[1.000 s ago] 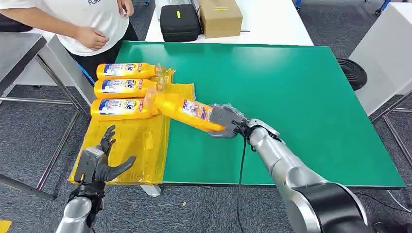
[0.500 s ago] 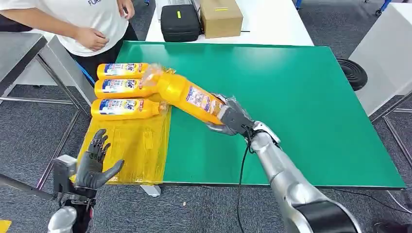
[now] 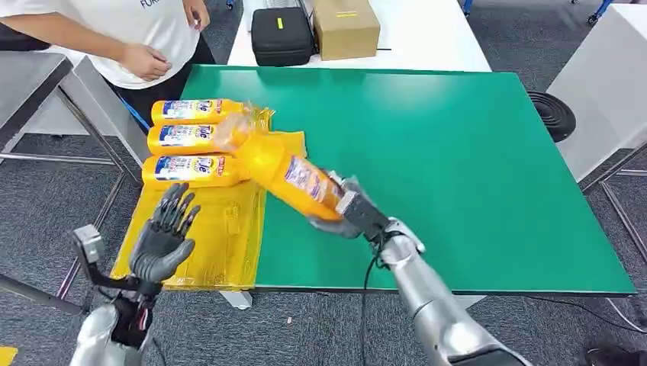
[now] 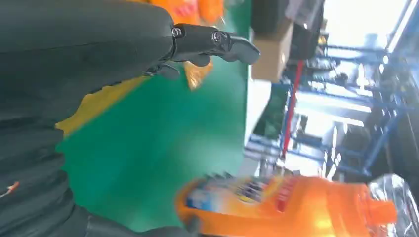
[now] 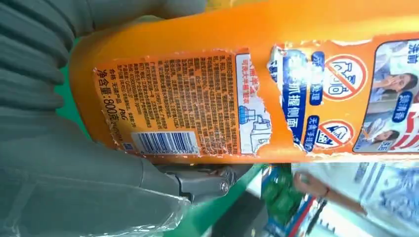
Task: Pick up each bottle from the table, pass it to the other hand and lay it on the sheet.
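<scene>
Green matting covers the table (image 3: 473, 152), and at its left end three yellow detergent bottles (image 3: 194, 136) already lie side by side on the yellow plastic sheet (image 3: 206, 229), so most of the job looks done. Over the sheet's near edge the left hand (image 3: 162, 242) waits empty with fingers spread, while to its right the right hand (image 3: 347, 207) grips the fourth bottle (image 3: 294, 177) by its base, tilted above the table; handover and laying-down remain.
</scene>
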Robot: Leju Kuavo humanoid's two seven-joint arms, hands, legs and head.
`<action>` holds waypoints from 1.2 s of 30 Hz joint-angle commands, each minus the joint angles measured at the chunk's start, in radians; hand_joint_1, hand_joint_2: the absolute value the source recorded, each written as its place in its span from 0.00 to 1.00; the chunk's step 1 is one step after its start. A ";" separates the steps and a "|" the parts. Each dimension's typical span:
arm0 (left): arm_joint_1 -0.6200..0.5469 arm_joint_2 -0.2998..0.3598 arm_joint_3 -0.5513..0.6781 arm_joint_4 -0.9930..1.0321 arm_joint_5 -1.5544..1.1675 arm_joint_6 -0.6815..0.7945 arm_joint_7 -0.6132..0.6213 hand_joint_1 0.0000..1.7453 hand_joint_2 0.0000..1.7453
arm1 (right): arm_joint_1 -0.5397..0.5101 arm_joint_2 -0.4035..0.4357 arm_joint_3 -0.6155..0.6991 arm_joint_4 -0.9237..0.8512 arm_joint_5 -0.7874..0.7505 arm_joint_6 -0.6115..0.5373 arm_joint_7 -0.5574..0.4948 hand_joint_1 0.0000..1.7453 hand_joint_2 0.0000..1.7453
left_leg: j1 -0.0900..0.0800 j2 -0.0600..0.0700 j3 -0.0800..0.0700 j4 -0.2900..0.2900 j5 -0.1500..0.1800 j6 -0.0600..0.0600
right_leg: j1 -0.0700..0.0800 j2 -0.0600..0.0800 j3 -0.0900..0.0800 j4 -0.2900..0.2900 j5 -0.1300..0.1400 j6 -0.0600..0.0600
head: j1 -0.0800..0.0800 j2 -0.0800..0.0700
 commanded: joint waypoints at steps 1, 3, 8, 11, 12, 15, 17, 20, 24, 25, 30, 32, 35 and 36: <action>-0.113 -0.026 -0.114 0.120 0.009 -0.003 0.013 0.00 1.00 | 0.017 0.038 0.117 0.043 -0.020 -0.007 -0.002 1.00 1.00 | 0.000 -0.001 0.004 0.000 -0.002 0.000 | 0.001 -0.003 0.005 -0.001 -0.002 -0.002 | 0.000 0.000; -0.111 -0.022 -0.115 0.122 0.009 -0.004 0.012 0.00 1.00 | 0.017 0.034 0.119 0.041 -0.022 -0.007 -0.002 1.00 1.00 | 0.000 -0.001 0.006 -0.001 -0.002 0.000 | 0.001 -0.003 0.007 -0.001 -0.003 -0.002 | 0.000 0.000; -0.122 -0.022 -0.128 0.131 0.017 -0.012 0.017 0.00 1.00 | 0.014 0.040 0.134 0.068 -0.015 -0.003 -0.002 1.00 1.00 | 0.000 -0.001 0.005 0.000 -0.002 0.000 | 0.000 -0.002 0.006 -0.001 -0.002 -0.002 | 0.000 0.000; -0.160 -0.037 -0.166 0.166 0.020 -0.012 0.024 0.00 1.00 | 0.032 0.064 0.181 0.082 -0.011 -0.016 -0.002 1.00 1.00 | 0.000 -0.001 0.003 -0.001 -0.001 0.000 | 0.000 -0.002 0.003 -0.001 -0.002 -0.002 | 0.000 0.000; -0.170 -0.041 -0.174 0.175 0.019 -0.010 0.025 0.00 1.00 | 0.035 0.068 0.191 0.083 -0.014 -0.014 -0.002 1.00 1.00 | 0.000 -0.002 0.005 0.000 -0.002 0.000 | 0.001 -0.004 0.006 -0.001 -0.003 -0.003 | 0.000 0.000; -0.209 -0.057 -0.208 0.204 0.021 0.000 0.031 0.00 1.00 | 0.018 0.091 0.238 0.139 0.011 -0.031 -0.002 1.00 1.00 | 0.000 -0.003 0.005 0.000 -0.002 0.000 | 0.001 -0.004 0.006 -0.001 -0.003 -0.003 | 0.000 0.000; -0.215 -0.062 -0.220 0.201 0.021 0.004 0.032 0.00 1.00 | 0.004 0.103 0.241 0.166 0.010 -0.035 -0.002 1.00 1.00 | 0.001 -0.002 0.008 0.000 -0.003 0.000 | 0.001 -0.004 0.009 -0.001 -0.004 -0.003 | 0.000 0.000; -0.210 -0.057 -0.224 0.193 0.022 0.004 0.033 0.00 1.00 | -0.004 0.097 0.229 0.171 -0.012 -0.024 -0.002 1.00 1.00 | 0.000 -0.001 0.005 0.000 -0.002 0.000 | 0.001 -0.002 0.006 0.000 -0.002 -0.002 | 0.000 0.000; -0.210 -0.049 -0.235 0.196 0.024 -0.003 0.032 0.00 1.00 | -0.003 0.082 0.227 0.180 -0.036 0.005 -0.002 1.00 1.00 | 0.000 -0.003 0.005 -0.001 -0.002 0.000 | 0.000 -0.004 0.006 -0.001 -0.003 -0.002 | 0.000 0.000; -0.212 -0.048 -0.238 0.197 0.023 -0.006 0.030 0.00 1.00 | -0.004 0.084 0.229 0.184 -0.036 0.008 -0.002 1.00 1.00 | 0.000 -0.001 0.003 -0.001 -0.001 0.000 | 0.000 -0.002 0.004 -0.001 -0.002 -0.002 | 0.000 0.000; -0.217 -0.052 -0.260 0.196 0.016 -0.008 0.020 0.00 1.00 | -0.014 0.112 0.253 0.240 -0.017 0.015 -0.002 1.00 1.00 | 0.000 -0.001 0.005 0.000 -0.002 0.000 | 0.001 -0.002 0.006 -0.001 -0.002 -0.002 | 0.000 0.000; -0.214 -0.051 -0.263 0.193 0.014 -0.004 0.019 0.00 1.00 | -0.022 0.120 0.262 0.259 -0.010 0.018 -0.002 1.00 1.00 | 0.000 -0.001 0.003 0.000 -0.001 0.000 | 0.000 -0.002 0.003 0.000 -0.001 -0.001 | 0.000 0.000; -0.208 -0.045 -0.263 0.185 0.012 -0.002 0.010 0.00 1.00 | -0.028 0.127 0.275 0.279 -0.002 0.027 -0.002 1.00 1.00 | 0.000 0.000 0.006 0.000 -0.003 0.000 | 0.001 -0.002 0.006 0.000 -0.003 -0.003 | 0.000 0.000; -0.204 -0.041 -0.261 0.182 0.013 -0.003 0.004 0.00 1.00 | -0.031 0.129 0.281 0.292 0.004 0.028 -0.002 1.00 1.00 | 0.001 0.000 0.006 0.000 -0.003 0.000 | 0.001 -0.002 0.006 0.000 -0.003 -0.003 | 0.000 0.000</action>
